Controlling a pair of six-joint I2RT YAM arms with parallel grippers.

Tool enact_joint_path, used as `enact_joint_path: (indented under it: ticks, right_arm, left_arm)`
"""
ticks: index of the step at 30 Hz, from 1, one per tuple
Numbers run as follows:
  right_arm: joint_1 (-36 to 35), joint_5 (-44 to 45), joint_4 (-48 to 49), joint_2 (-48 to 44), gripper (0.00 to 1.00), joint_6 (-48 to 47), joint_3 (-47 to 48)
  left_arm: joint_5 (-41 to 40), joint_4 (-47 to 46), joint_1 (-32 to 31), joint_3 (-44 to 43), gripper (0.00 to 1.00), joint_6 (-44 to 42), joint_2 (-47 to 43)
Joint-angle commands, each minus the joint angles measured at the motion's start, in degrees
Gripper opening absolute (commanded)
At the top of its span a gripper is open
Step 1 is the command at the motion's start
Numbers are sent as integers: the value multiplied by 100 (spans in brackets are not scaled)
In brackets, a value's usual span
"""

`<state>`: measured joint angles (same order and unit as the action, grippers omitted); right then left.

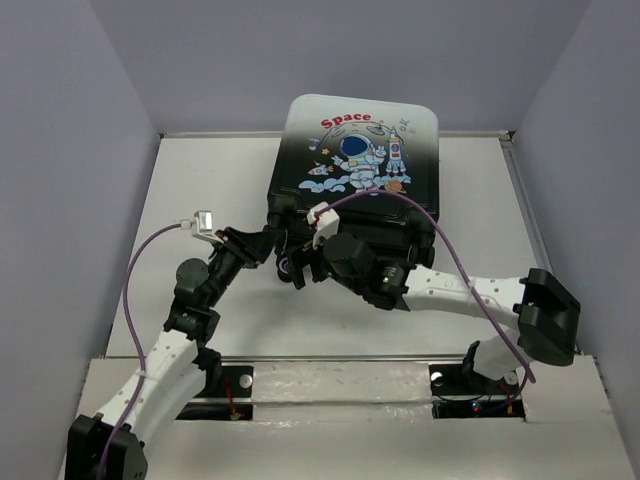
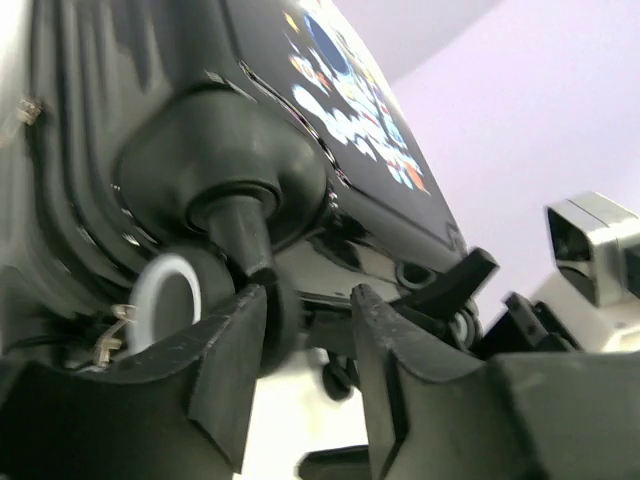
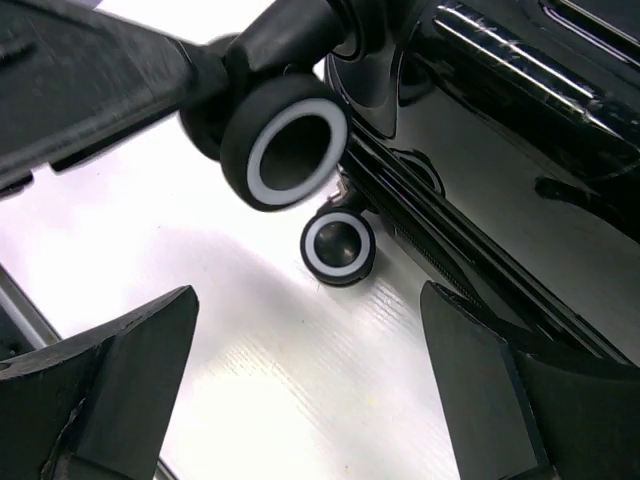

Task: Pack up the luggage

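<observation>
The left arm (image 1: 185, 320) stands up from 7 o'clock, elbow bent, wrist stretched toward the centre. The right arm (image 1: 470, 290) is folded at 4 o'clock, its forearm low and pointing left. Both meet at the near edge of the suitcase (image 1: 360, 150). The left gripper (image 2: 305, 300) has its jaws narrowly apart, with a caster wheel (image 3: 290, 155) in the gap against one finger (image 2: 225, 370), not visibly pinched. The right gripper (image 3: 310, 300) gapes wide over the white table (image 1: 200, 200), a second wheel (image 3: 338, 247) just beyond. The suitcase lies shut at 12 o'clock, astronaut print up. Casters swivel and roll, so I judge the shell's seam a surer hold than a wheel for opening it.
</observation>
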<state>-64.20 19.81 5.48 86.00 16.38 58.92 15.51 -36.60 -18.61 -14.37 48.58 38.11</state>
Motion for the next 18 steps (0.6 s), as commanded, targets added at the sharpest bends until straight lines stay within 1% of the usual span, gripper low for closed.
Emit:
enact_joint_path:
  ticks: [1,2,5,7,13,18]
  right_arm:
    - [-31,-92,454,-399,98,76,-117]
    - [-31,-144,454,-434,98,67,-143]
    - [-31,-162,454,-435,98,41,-196]
    - [-31,-162,454,-434,98,49,-222]
    - [-31,-109,463,-487,98,-3,-249]
    - [-31,-83,507,-391,98,-65,-170]
  left_arm:
    - [-618,539,33,-355,53,-463,-418]
    - [-802,705,33,-417,54,-550,-531]
    - [-1023,943,42,-461,60,-700,-568]
    - [-1138,1120,33,-461,61,-727,-463]
    - [-892,1076,42,-523,61,-788,117]
    - [-523,620,42,-505,59,-674,320]
